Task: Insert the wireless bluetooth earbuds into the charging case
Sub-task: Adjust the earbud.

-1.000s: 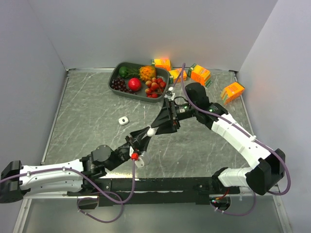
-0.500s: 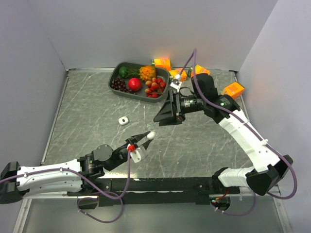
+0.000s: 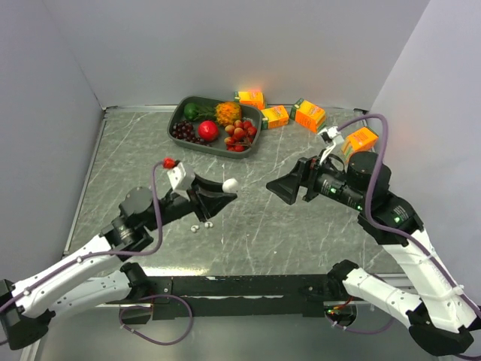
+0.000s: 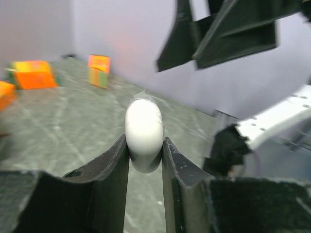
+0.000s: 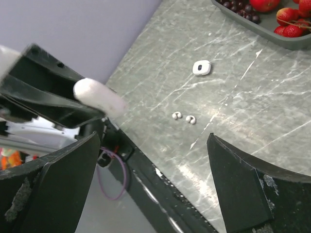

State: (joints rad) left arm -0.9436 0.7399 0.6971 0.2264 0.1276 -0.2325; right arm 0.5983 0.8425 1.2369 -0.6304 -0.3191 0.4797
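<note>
My left gripper point(image 3: 228, 188) is shut on a white rounded charging case point(image 3: 230, 184) and holds it high above the table. The case sits between the fingertips in the left wrist view point(image 4: 144, 133) and also shows in the right wrist view point(image 5: 97, 97). Two tiny white earbuds point(image 3: 194, 227) lie side by side on the table below that gripper, and show in the right wrist view point(image 5: 177, 115). A second small white case point(image 5: 201, 67) lies flat beyond them. My right gripper point(image 3: 279, 188) is open and empty, raised to the right and facing the left gripper. Other earbuds are out of view.
A grey tray point(image 3: 180, 113) of fruit stands at the back. Orange cartons point(image 3: 310, 114) lie at the back right, one point(image 3: 359, 140) near the right wall. The table's near edge and rail point(image 5: 160, 174) lie below the right gripper.
The left arm lifted and turned its wrist with the case still held. The right arm pulled away to the right, so the grippers now stand apart. The two earbuds now show on the table.
</note>
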